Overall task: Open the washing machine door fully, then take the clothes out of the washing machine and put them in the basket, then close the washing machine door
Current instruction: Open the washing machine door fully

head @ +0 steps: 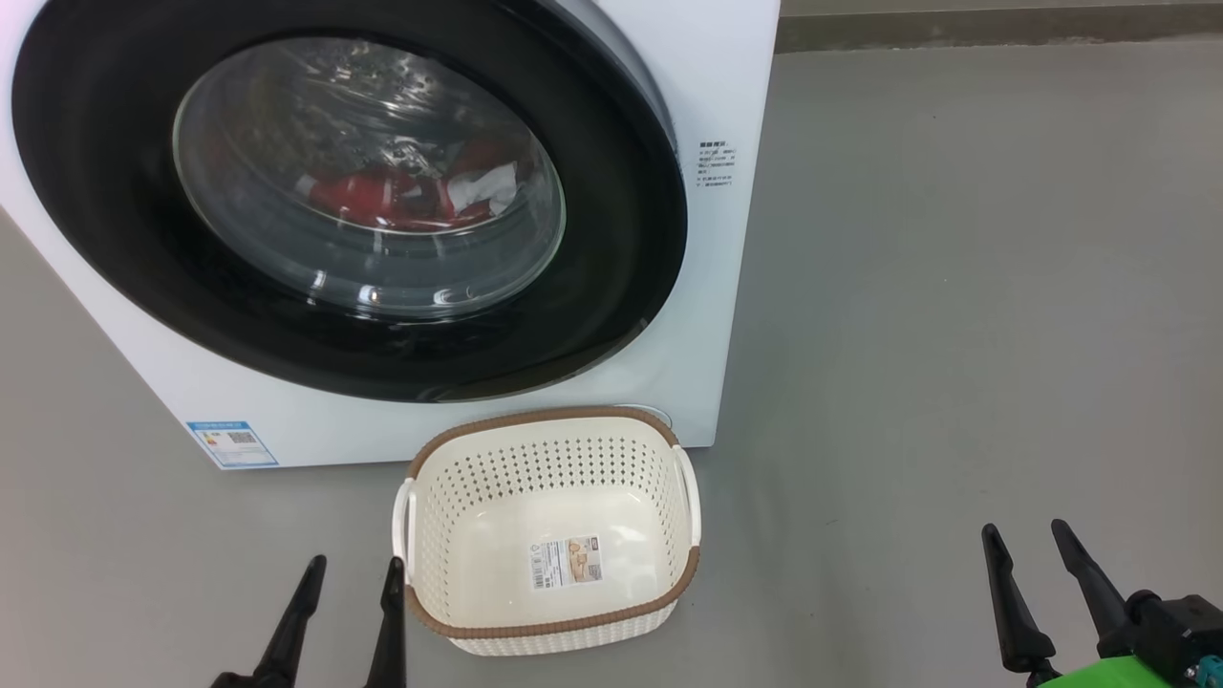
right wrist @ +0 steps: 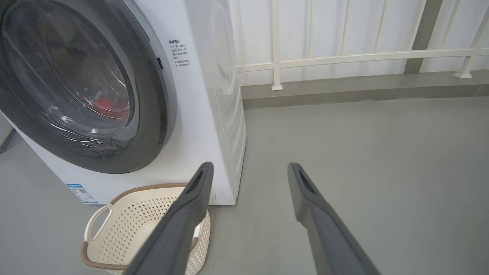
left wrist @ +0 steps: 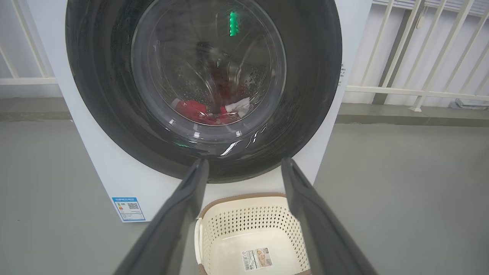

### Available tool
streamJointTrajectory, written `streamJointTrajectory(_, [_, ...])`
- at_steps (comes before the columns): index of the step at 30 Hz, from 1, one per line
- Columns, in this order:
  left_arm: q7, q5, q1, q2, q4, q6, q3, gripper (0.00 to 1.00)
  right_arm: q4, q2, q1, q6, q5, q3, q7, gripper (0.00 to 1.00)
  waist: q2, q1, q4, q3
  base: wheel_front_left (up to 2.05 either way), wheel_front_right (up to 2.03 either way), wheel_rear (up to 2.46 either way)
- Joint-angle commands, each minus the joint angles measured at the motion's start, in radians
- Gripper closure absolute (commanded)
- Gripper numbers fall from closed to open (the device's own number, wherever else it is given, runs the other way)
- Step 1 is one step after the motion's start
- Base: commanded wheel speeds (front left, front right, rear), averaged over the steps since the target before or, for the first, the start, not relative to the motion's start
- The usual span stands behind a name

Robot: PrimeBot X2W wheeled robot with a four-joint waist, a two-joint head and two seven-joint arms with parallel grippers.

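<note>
The white washing machine [head: 707, 315] stands on the floor with its round black-rimmed door [head: 115, 210] shut. Red and white clothes [head: 401, 196] lie in the drum behind the glass, and also show in the left wrist view as clothes [left wrist: 208, 110]. The cream basket [head: 549, 530] sits empty on the floor right in front of the machine. My left gripper [head: 354, 571] is open just left of the basket, nothing between its fingers. My right gripper [head: 1024, 535] is open far to the right, over bare floor. In the wrist views the door [left wrist: 309, 95] [right wrist: 153, 126] and basket [left wrist: 248, 229] [right wrist: 133, 225] lie ahead.
Grey floor [head: 955, 287] stretches wide to the right of the machine. A white railing [right wrist: 344, 57] on a low kerb runs behind and beside the machine. A blue sticker [head: 232, 443] marks the machine's lower left corner.
</note>
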Motion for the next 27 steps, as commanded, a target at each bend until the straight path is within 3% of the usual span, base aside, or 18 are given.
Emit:
streamJointTrajectory(1, [-0.012,-0.007,-0.011,0.007,-0.023,-0.005,0.032,0.0,-0.028,-0.015,-0.022,0.0,0.013,0.024,-0.014,0.51,0.0,-0.0001,0.0,0.0,0.0,0.0,0.0])
streamJointTrajectory(3, [-0.012,-0.008,-0.011,0.007,-0.025,-0.004,0.03,0.0,-0.031,-0.013,-0.032,0.0,0.024,0.029,-0.014,1.0,0.0,-0.0001,0.0,0.0,0.0,0.0,0.0])
streamJointTrajectory(16, [-0.012,-0.024,-0.04,0.007,-0.034,0.007,-0.008,0.0,-0.052,0.007,-0.231,0.0,0.224,0.093,-0.014,1.0,0.0,-0.0001,0.025,0.039,0.0,0.0,0.0])
streamJointTrajectory(27, [-0.012,-0.042,-0.09,0.007,-0.038,0.012,-0.054,0.0,-0.007,-0.06,-0.479,0.0,0.392,0.189,-0.014,1.0,0.0,-0.0001,0.084,0.1,0.0,0.0,0.0])
